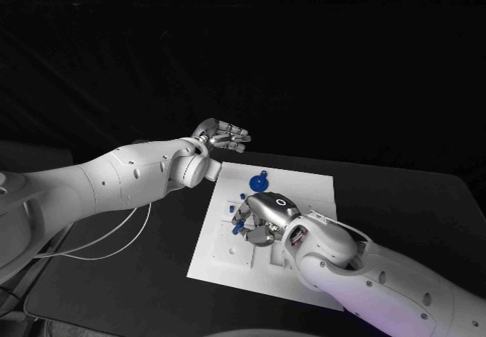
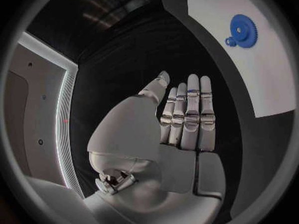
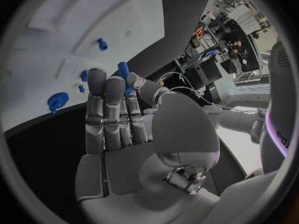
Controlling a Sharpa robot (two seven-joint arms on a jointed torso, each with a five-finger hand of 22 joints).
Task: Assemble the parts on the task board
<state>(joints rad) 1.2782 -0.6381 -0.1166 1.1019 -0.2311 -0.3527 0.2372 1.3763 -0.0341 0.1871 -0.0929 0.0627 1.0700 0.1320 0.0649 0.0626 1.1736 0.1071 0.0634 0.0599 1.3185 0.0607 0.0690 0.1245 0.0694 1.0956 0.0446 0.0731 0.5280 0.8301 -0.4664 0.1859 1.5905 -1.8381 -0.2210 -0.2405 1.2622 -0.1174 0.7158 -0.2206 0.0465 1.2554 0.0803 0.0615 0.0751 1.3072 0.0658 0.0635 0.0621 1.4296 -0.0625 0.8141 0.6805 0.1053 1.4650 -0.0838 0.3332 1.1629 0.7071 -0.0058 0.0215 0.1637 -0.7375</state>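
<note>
**Right hand grips a blue peg over the task board; left hand idle at the far edge**

The right hand point(image 1: 265, 219) hangs low over the middle of the task board point(image 1: 304, 184), its fingers curled round a small blue cylindrical peg point(image 3: 123, 68). In the right wrist view the peg stands up between the thumb and the fingertips point(image 3: 96, 78), its rounded end clear of them. From the head view the hand and its white forearm cover much of the board's near half, so the recesses under the palm are hidden; only a sliver of blue point(image 1: 237, 228) shows at the hand's left side there.

The left hand point(image 1: 222, 135) is held up beyond the board's far left corner, above the black table point(image 1: 405, 203), touching nothing. Its fingers point(image 2: 192, 109) lie straight and close together with the thumb alongside, and nothing is in it.

The board is a white rectangular plate lying at a slant on the table, with shallow raised and recessed outlines on its surface. A blue gear point(image 1: 260, 183) lies flat near the far edge, with a smaller blue round piece point(image 2: 231, 41) just beside it. More blue parts show past the right fingers: a short blue pin point(image 3: 101, 44) standing on the board, and a blue round part point(image 3: 57, 101) nearer the board's edge.

A thin pale cable point(image 1: 112, 242) loops over the table under the left arm.
</note>
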